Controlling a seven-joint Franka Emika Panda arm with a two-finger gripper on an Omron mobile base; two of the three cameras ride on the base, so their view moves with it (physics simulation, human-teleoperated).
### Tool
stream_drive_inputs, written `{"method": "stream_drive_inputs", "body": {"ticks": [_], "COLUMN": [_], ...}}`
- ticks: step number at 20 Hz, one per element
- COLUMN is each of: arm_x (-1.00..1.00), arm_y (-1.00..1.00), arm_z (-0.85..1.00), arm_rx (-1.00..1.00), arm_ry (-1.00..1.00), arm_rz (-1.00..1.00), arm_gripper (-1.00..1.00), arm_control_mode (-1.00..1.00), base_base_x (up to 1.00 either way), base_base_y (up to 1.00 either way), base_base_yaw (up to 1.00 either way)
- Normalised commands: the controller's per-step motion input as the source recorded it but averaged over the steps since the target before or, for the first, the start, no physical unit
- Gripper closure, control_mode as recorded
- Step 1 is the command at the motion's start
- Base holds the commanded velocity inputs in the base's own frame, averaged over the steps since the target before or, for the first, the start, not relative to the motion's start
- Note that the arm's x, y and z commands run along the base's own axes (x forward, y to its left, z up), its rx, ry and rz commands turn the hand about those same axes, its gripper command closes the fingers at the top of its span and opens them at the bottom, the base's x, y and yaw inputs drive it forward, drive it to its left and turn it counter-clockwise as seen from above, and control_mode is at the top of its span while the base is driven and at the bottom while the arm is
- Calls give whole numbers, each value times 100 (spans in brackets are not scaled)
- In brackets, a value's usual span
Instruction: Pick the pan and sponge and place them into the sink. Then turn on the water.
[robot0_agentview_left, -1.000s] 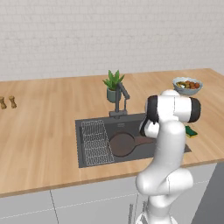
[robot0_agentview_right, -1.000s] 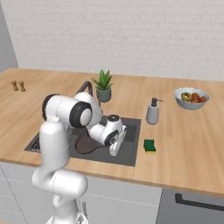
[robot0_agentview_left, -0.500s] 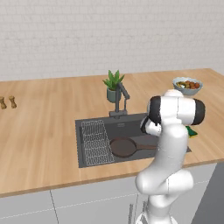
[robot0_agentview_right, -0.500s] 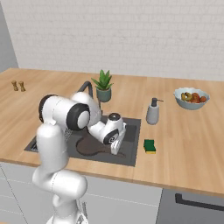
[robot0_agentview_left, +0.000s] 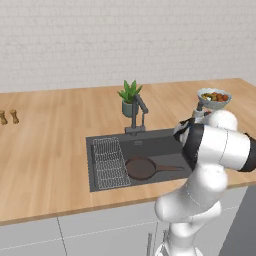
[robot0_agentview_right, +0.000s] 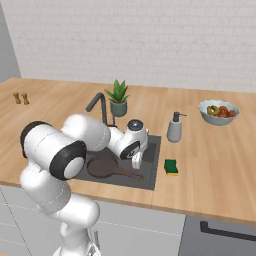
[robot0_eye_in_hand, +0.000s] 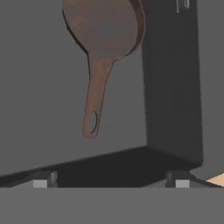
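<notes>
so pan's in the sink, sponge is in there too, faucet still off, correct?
Not quite. The pan lies in the sink and no water runs from the faucet, but the sponge is on the counter just right of the basin, as the right base view shows.

place: rendered kitchen | wooden table with recessed dark sink and angular faucet | white brick wall behind | pale cabinet fronts below | fruit bowl, soap dispenser, potted plant
</notes>
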Motion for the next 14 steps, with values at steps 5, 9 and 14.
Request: {"method": "stream_drive_inputs", "body": {"ticks": [5, 9, 14], "arm_x": [-22, -20, -11], "arm_y": [-1, -10, -51], "arm_z": [100, 98, 34], "arm_rx": [0, 1, 6], "arm_ry": [1, 12, 17], "arm_rz": [-3, -23, -46], "arm_gripper": [-100, -100, -100], "arm_control_mode": [-100, -100, -100], "base_base_x": [0, 0, 0], "base_base_y": [0, 0, 0], "base_base_yaw": [0, 0, 0]}}
